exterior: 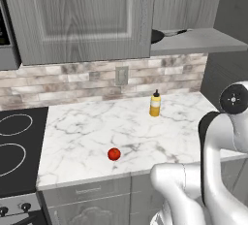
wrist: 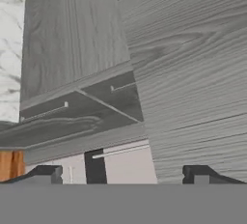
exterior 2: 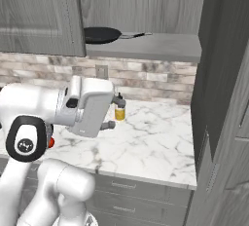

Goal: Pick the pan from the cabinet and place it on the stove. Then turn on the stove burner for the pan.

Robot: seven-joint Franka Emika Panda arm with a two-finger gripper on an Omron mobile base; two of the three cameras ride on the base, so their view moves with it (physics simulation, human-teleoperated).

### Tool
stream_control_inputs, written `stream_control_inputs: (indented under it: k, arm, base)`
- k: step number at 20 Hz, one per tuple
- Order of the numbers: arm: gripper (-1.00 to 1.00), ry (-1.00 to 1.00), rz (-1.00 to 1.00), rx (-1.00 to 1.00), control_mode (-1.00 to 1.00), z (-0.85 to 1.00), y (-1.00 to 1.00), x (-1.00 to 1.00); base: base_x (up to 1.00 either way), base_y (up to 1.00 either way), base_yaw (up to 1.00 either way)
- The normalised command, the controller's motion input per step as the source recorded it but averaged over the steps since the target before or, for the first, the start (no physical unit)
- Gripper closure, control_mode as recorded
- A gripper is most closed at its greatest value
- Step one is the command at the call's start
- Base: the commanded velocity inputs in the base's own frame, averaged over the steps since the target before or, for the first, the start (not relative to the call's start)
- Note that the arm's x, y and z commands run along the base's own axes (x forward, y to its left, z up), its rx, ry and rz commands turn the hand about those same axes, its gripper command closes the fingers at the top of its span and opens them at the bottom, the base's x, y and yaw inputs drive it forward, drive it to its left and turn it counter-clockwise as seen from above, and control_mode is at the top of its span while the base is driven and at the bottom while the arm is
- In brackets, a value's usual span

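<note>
Well above the gripper (wrist: 123, 174), whose jaws stand released and empty, the pan (exterior 2: 101, 35) rests on the cabinet (exterior 2: 146, 48) shelf.

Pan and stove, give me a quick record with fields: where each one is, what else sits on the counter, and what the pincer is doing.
pan: pan lies on the cabinet shelf, handle pointing right, nothing gripping it
stove: stove at the counter's left end, no pan on its rings
counter items: yellow bottle near the backsplash; red tomato near the front edge
pincer: pincer open, holding nothing, facing grey cabinet fronts
task stage: pan not yet picked
</note>
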Motion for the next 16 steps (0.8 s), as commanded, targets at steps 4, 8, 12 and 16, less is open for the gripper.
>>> stream_control_inputs:
  k: [4, 8, 12, 16]
  arm:
    - [-1.0, -0.19, 0.0, 0.07, -1.0, 0.01, 0.94, 0.0]
    - [-1.0, -0.23, 0.02, 0.06, -1.0, 0.07, 0.81, 0.0]
    - [-1.0, -0.31, 0.06, 0.11, -1.0, 0.05, 0.61, 0.02]
    - [-1.0, -0.4, 0.1, 0.12, -1.0, 0.01, 0.54, 0.0]
  base:
    - [0.0, 0.0, 0.0]
    - [0.0, 0.0, 0.0]
    - [0.0, 0.0, 0.0]
    - [0.0, 0.0, 0.0]
